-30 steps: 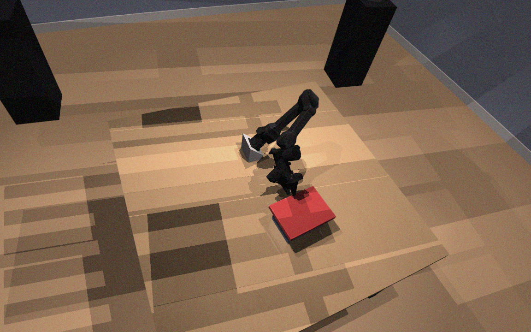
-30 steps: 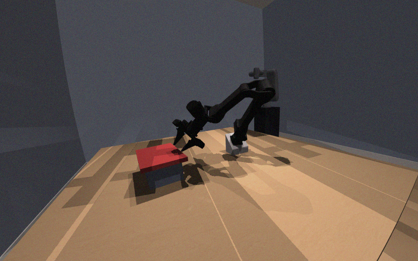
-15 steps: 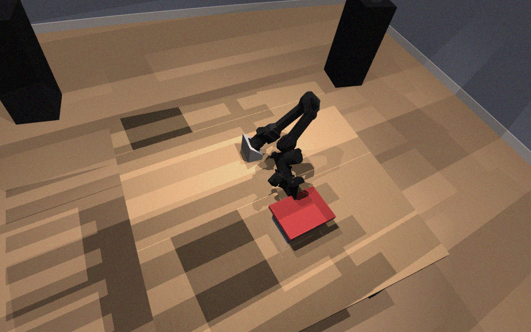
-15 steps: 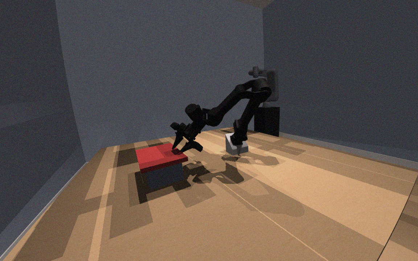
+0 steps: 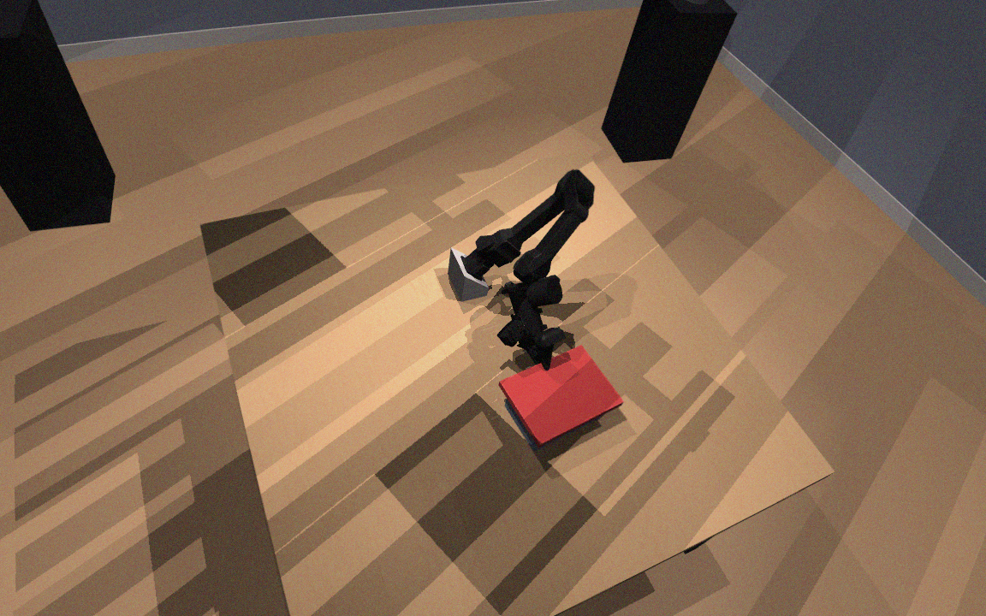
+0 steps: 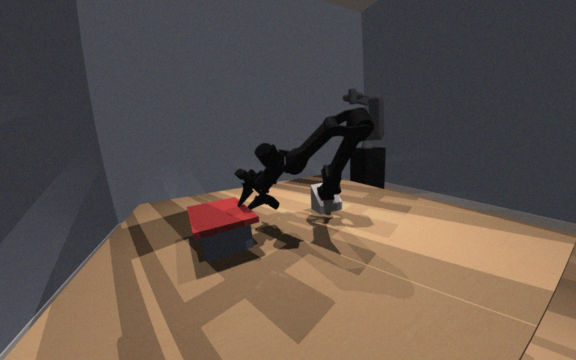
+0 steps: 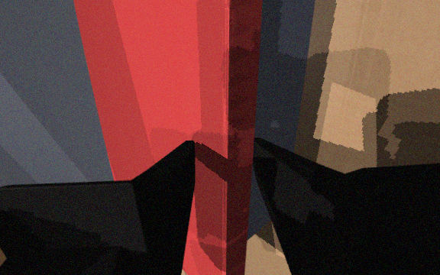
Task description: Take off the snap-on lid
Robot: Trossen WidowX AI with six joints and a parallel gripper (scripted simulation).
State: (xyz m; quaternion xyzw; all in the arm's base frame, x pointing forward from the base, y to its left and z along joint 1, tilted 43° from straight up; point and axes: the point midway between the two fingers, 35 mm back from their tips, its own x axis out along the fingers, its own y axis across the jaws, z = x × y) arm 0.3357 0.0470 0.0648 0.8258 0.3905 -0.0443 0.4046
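Note:
The red lid sits level on top of the dark blue storage box, its rim overhanging the walls. The box stands on the table. My gripper is shut on the lid's edge on the side nearest the arm's base. In the wrist view one finger lies over the red top and the other is at the underside of the rim, beside the box wall. The inside of the box is hidden.
The arm's grey-white base stands on the wooden table, behind the box. Two black pillars stand beyond the table. One pillar shows behind the arm in the exterior view. Hard shadows cross the table.

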